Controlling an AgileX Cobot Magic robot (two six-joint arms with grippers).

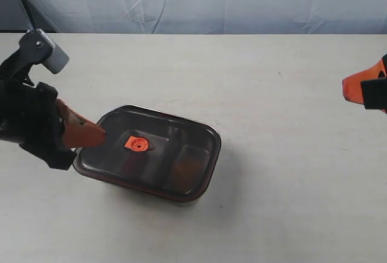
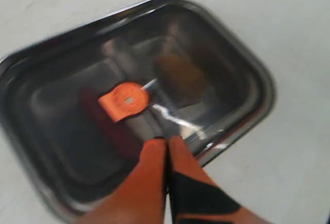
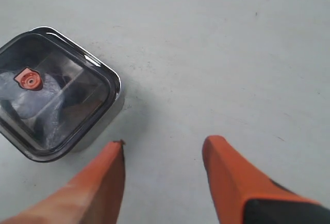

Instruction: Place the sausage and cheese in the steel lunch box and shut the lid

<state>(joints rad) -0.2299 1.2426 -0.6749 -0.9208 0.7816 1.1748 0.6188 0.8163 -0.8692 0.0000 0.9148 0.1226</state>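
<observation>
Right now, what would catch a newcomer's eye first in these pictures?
The shiny steel lunch box in the middle of the table, covered by its dark lid with a bright orange tab at the centre. Then the left gripper, shut, its tips at the box's left edge; the right gripper is open, far to the right.

My right gripper (image 3: pixel 166 144) hangs with its two orange fingers (image 3: pixel 103 183) spread wide over the pale grey table (image 3: pixel 232 54). Near one finger I see the shiny steel lunch box (image 3: pixel 105 121), its dark translucent lid (image 3: pixel 56 105) seated on it, small orange tab (image 3: pixel 28 80) at centre.
</observation>
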